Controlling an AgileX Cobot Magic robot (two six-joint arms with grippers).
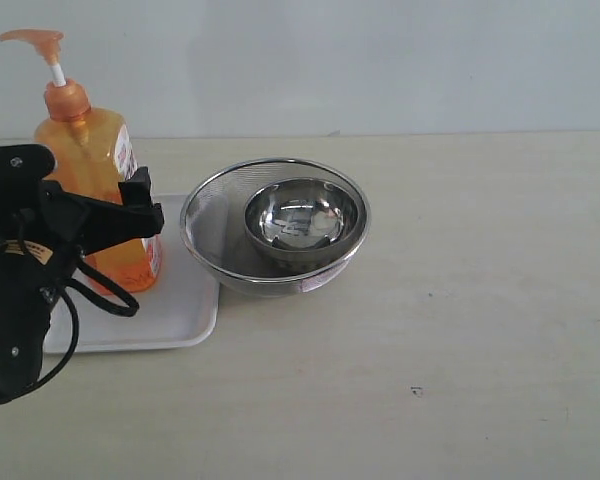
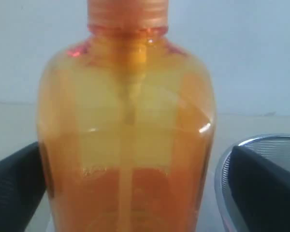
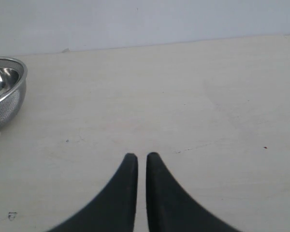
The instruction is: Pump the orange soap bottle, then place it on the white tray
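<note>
Straddling the orange soap bottle [image 1: 85, 160], the left gripper [image 2: 137, 186] has its jaws spread, one finger [image 2: 263, 188] seemingly clear of it. The bottle stands upright at its 12 o'clock, on the white tray [image 1: 180, 320], at 9 o'clock from the strainer bowl [image 1: 210, 225]. The right gripper [image 3: 141, 157], pressed together, hangs well apart.

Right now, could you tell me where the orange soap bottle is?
Exterior view, far left: the orange soap bottle stands on the white tray, inside the left gripper, beside the steel strainer.
</note>
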